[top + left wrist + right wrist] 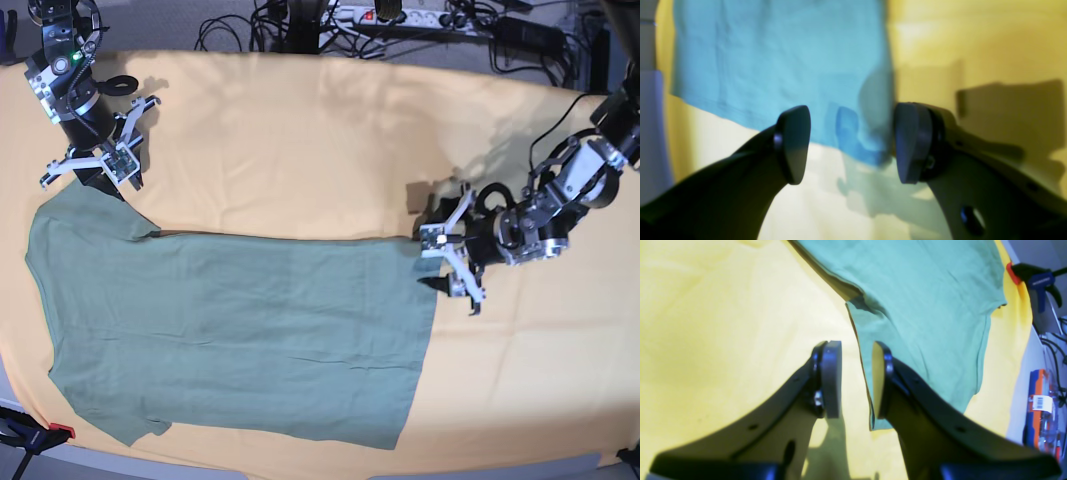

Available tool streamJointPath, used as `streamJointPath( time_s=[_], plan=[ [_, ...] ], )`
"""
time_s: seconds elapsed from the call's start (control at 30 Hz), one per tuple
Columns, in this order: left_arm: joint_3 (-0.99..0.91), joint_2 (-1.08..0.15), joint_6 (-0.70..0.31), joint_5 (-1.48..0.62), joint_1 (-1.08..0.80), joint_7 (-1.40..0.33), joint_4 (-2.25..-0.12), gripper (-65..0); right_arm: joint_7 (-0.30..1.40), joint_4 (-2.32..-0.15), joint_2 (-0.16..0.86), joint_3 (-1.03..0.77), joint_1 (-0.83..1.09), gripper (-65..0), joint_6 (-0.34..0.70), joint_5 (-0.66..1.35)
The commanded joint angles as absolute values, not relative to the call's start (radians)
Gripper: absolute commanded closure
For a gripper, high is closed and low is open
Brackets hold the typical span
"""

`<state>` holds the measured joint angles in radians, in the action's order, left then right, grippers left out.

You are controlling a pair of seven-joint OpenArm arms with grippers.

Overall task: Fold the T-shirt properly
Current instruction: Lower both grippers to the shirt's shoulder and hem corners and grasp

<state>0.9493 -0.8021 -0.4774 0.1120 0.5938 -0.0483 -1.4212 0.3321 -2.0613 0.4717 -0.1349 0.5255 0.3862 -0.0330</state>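
Observation:
The sage-green T-shirt (pixel 240 330) lies flat on the yellow-orange cloth (pixel 300 150), neck end to the left and hem to the right. My left gripper (pixel 441 266) is open at the hem's far corner. In the left wrist view the gripper (pixel 851 145) has that corner of the shirt (pixel 773 60) between its fingers without touching it. My right gripper (pixel 93 177) is open at the far sleeve. In the right wrist view the gripper (pixel 855 380) straddles the sleeve's edge, and one finger (pixel 878 380) is over the shirt (pixel 923 306).
Cables and a power strip (pixel 400 15) lie along the table's far edge. A red-and-black clamp (pixel 30 435) grips the near left corner; another clamp (pixel 1037 276) and an orange box (pixel 1040 403) show beyond the cloth's edge.

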Motion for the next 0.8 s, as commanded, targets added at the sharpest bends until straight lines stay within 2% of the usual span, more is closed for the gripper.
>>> streamJointPath(
  time_s=[0.0, 0.07, 0.1, 0.13, 0.23, 0.33, 0.47, 0.53, 0.63, 0.77],
  plan=[
    [0.962, -0.798, -0.49, 0.134, 0.624, -0.075, -1.396, -40.3, 0.315, -2.078, 0.485, -0.145, 0.523, -19.0, 0.379, -0.035],
    [0.976, -0.767, -0.49, 0.134, 0.646, -0.075, -1.356, -40.1, 0.318, -2.078, 0.489, -0.145, 0.523, -26.1, 0.375, -0.062],
    [0.976, -0.756, -0.49, 0.133, 0.653, -0.075, -1.346, -37.6, 0.319, -2.077, 0.496, -0.145, 0.523, -30.4, 0.366, -0.072],
    [0.976, -0.749, -0.49, 0.133, 0.661, -0.075, -1.341, -31.2, 0.319, -2.074, 0.504, -0.145, 0.523, -33.7, 0.351, -0.084],
    [0.976, -0.746, -0.49, 0.122, 0.672, -0.08, -1.344, 0.0, 0.317, -2.048, 0.554, -0.145, 0.52, -36.1, 0.32, -0.086],
    [0.976, -0.746, -0.49, 0.12, 0.676, -0.086, -1.345, 0.0, 0.312, -1.998, 0.615, -0.145, 0.516, -36.1, 0.327, -0.084],
    [0.976, -0.746, -0.489, 0.115, 0.676, -0.086, -1.345, 0.0, 0.302, -1.946, 0.675, -0.145, 0.515, -36.1, 0.404, -0.04],
    [0.976, -0.746, -0.489, 0.115, 0.677, -0.086, -1.345, 0.0, 0.302, -1.922, 0.695, -0.145, 0.515, -36.1, 0.4, -0.04],
    [0.976, -0.745, -0.489, 0.114, 0.677, -0.085, -1.345, 0.0, 0.302, -1.878, 0.707, -0.145, 0.496, -36.1, 0.402, -0.026],
    [0.976, -0.745, -0.49, 0.069, 0.677, -0.083, -1.346, 0.0, 0.298, -1.798, 0.71, -0.142, 0.433, -36.0, 0.471, 0.012]
  ],
)
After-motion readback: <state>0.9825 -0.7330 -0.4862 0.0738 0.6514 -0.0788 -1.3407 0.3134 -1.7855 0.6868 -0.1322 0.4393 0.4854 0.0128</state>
